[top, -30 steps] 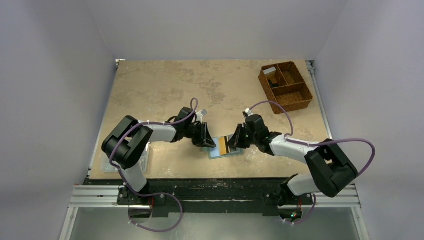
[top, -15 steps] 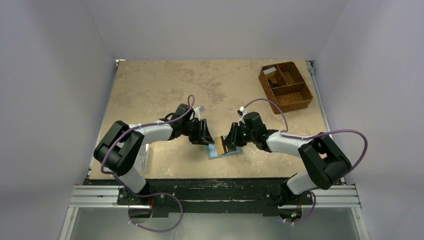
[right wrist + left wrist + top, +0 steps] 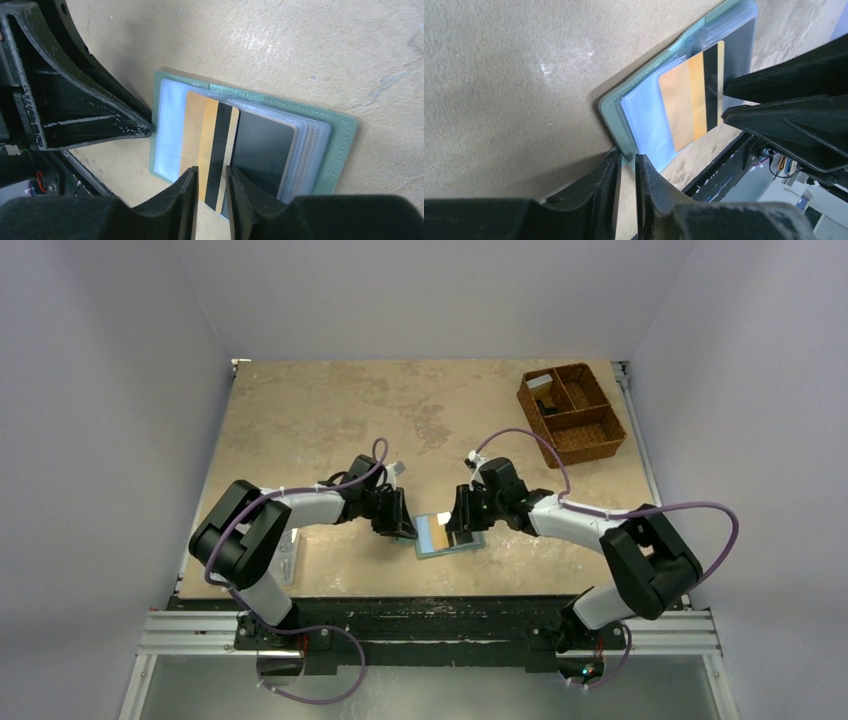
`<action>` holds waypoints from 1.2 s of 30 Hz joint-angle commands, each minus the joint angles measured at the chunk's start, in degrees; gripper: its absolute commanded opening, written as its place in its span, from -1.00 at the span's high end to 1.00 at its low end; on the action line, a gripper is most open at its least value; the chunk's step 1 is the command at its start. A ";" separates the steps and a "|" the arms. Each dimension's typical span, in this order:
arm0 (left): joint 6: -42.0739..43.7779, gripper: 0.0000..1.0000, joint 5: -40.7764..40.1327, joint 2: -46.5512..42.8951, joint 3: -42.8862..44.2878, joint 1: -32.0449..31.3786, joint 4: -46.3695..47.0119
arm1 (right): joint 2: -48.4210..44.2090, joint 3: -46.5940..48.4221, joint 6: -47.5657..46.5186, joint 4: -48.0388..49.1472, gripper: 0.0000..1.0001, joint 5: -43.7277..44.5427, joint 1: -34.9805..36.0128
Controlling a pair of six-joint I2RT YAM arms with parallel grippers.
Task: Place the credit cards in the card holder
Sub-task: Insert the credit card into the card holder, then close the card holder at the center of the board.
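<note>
The card holder (image 3: 447, 536) is lying open and flat on the worktop (image 3: 320, 410), close to its near edge, between the 2 hands. Its long axis is running left to right in the top view, slightly skewed, with the pocketed inside facing up.

The tan-orange card (image 3: 207, 145) is lying on the paler half. Its long axis and black stripe are crossing the holder's long axis, with 1 short end pointing at the right hand (image 3: 211, 175). Whether this card is sitting fully inside a clear pocket cannot be told. A dark card (image 3: 260, 150) is sitting in the stacked pockets beside it.

The right hand is standing released, its fingers slightly parted and straddling the card's end without clamping it. The left hand (image 3: 628, 165) is showing fingers almost together, with the holder's corner at the mouth of the gap. Whether it is pinching that corner cannot be told.

Handling, as a judgement: the cards are looking light, thin, stiff and smooth, so they are likely to be sliding readily and resisting a pick from a flat surface. Taking hold by a free short end is the better option. The holder is looking soft and light, likely to be shifting or folding under a push, so holding it down at an outer corner, clear of the pockets, is advisable
</note>
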 commanded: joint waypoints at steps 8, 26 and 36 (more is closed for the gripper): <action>-0.57 0.68 1.18 0.87 -2.17 0.20 4.76 | 8.55 3.37 2.10 6.78 0.38 -7.78 5.12; 8.46 -0.43 -8.09 -9.46 5.31 0.28 -15.46 | -6.62 1.57 -5.24 -7.40 -0.36 2.96 -5.36; 12.06 -0.55 -12.19 -7.87 4.95 0.26 -20.84 | -4.05 -0.94 -5.58 -6.09 -0.44 0.93 -9.73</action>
